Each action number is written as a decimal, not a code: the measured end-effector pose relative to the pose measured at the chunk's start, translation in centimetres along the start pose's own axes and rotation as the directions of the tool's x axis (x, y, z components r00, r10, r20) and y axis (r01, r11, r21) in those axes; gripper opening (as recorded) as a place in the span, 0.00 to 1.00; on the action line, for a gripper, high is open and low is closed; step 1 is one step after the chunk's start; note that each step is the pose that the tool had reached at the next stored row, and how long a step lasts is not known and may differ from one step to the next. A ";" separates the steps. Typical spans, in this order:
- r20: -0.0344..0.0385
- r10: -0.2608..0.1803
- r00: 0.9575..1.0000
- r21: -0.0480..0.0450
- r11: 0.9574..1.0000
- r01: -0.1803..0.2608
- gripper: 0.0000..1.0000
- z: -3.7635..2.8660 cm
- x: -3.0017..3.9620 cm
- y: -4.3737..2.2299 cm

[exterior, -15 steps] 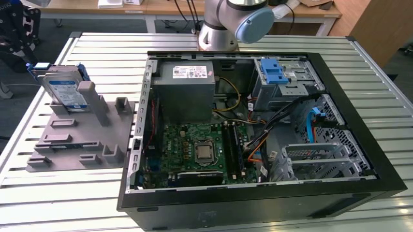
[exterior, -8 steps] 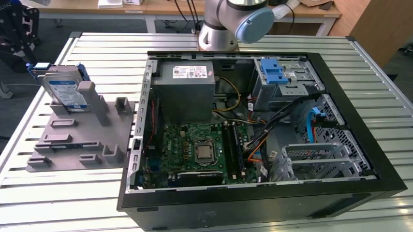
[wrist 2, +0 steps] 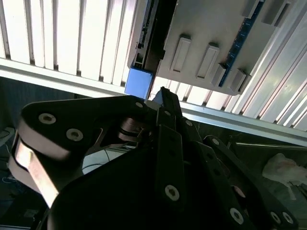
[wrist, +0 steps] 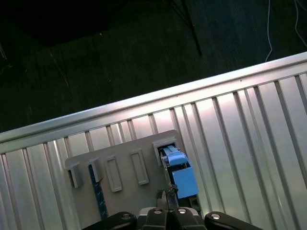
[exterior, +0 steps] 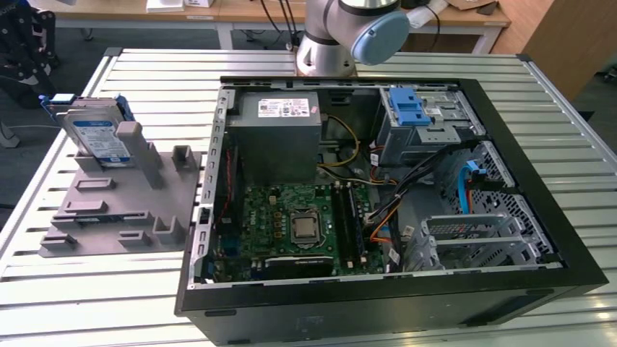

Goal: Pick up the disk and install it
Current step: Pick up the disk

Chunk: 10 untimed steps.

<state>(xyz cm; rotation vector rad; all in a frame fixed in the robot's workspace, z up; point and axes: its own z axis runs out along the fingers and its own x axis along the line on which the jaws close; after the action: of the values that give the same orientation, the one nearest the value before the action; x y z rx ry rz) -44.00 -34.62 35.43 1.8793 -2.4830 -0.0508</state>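
The disk (exterior: 97, 137) stands on edge in its blue bracket, slotted into the back corner of a grey holder (exterior: 115, 206) at the exterior view's left. In the first wrist view the disk's (wrist: 180, 176) blue top edge is seen from above in the holder (wrist: 124, 167). My gripper (wrist: 167, 194) hangs well above it, fingers together and empty. In the second wrist view the gripper (wrist 2: 162, 93) points near the blue corner of the disk (wrist 2: 139, 81) on the holder (wrist 2: 211, 43).
An open computer case (exterior: 540, 217) lies on the slatted metal table (exterior: 144, 72), to the exterior view's right of the holder. It holds a grey power-supply box (exterior: 279, 137), a motherboard (exterior: 299, 224), a blue-latched drive cage (exterior: 420, 112) and cables. The table edge (wrist: 144, 103) runs close to the left of the holder.
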 end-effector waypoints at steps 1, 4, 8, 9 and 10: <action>0.000 0.000 1.000 0.000 1.000 0.000 0.11 0.00 0.00 0.00; 0.000 0.000 1.000 0.000 1.000 0.000 0.11 0.00 0.00 0.00; 0.000 -0.006 1.000 0.000 1.000 0.006 0.11 0.00 0.00 0.00; -0.001 -0.014 1.000 0.000 1.000 0.014 0.11 0.00 0.00 0.00; -0.001 -0.025 1.000 0.000 1.000 0.025 0.11 0.00 0.00 0.00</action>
<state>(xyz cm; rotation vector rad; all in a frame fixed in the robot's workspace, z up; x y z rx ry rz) -44.01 -34.62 35.42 1.9106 -2.4586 -0.0502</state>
